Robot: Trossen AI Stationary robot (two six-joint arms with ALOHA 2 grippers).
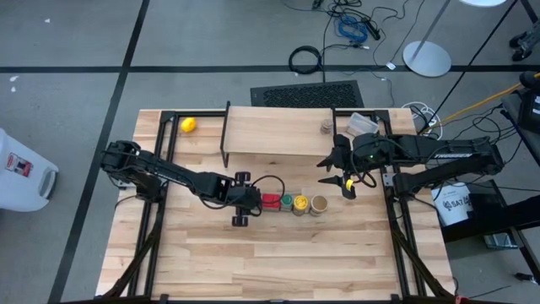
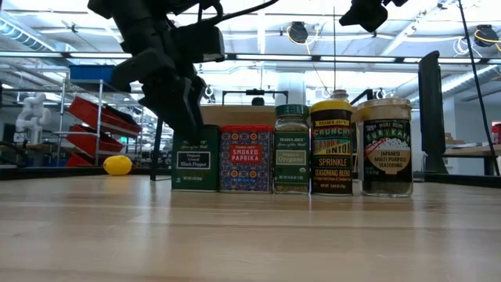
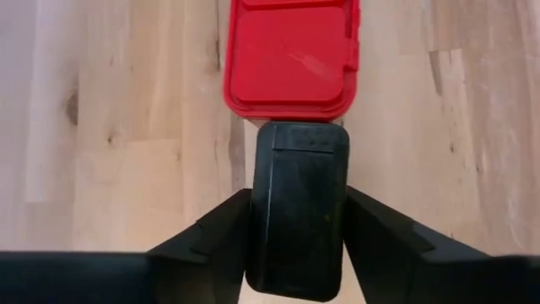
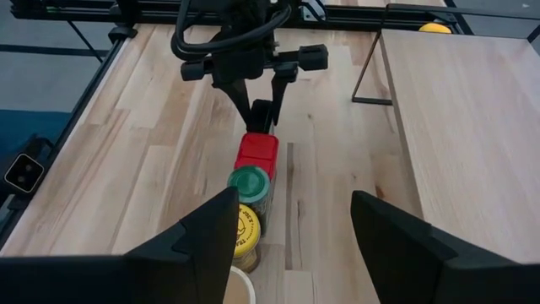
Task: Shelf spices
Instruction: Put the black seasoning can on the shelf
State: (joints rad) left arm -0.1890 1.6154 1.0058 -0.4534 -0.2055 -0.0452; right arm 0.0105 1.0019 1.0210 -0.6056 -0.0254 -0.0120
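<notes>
wooden table (image 1: 253,253) carries shelf (image 1: 278,131), spices (image 1: 299,204).

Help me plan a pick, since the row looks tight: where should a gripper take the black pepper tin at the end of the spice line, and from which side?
Grip the black pepper tin across its two broad sides near the lid, coming down from above. It stands upright, its far end sits against the red paprika tin, and those sides are free. The left gripper already straddles it that way.

1. yellow lemon-like ball (image 1: 188,125) on the wooden table (image 1: 278,253), near its far left corner.
2. clear plastic tub (image 1: 363,123) near the far right corner.
3. black floor mat (image 1: 307,95) beyond the table.
4. coiled cables (image 1: 350,25) on the grey floor.
</notes>
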